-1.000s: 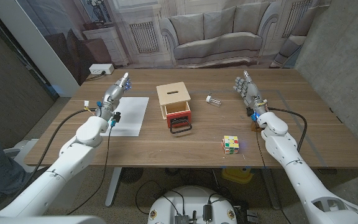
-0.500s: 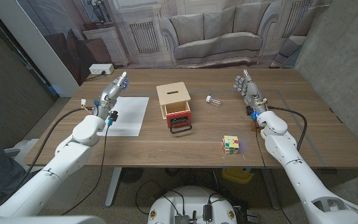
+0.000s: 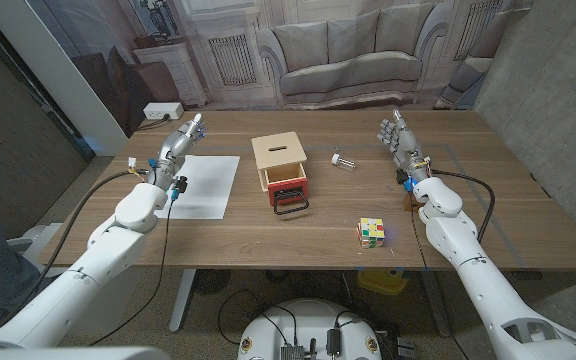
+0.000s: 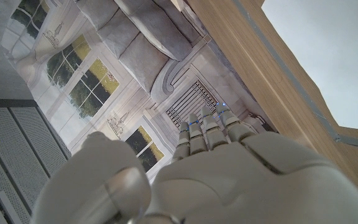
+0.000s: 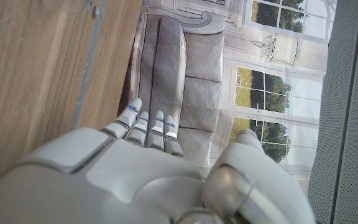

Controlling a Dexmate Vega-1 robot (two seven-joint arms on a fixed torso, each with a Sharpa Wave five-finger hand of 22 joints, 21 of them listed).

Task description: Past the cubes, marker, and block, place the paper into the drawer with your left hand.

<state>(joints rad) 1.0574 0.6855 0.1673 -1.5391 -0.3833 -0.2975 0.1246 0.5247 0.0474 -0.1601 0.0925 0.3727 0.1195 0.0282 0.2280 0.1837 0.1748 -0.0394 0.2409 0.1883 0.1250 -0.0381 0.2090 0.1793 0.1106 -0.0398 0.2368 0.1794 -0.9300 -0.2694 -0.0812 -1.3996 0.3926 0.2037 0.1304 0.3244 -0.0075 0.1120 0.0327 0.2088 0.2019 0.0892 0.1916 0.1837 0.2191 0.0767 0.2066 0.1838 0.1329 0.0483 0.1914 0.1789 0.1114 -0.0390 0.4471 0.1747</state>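
The left hand point(image 3: 181, 141), fingers straight and holding nothing, hovers at the paper's point(image 3: 206, 184) ten o'clock corner; the sheet lies flat on the table point(image 3: 298, 235). At the paper's three o'clock sits the wooden box with its red drawer point(image 3: 288, 184) pulled open. The approach seems unfinished: next, lower onto the sheet's edge and pinch. The right hand point(image 3: 399, 142) waits, open.
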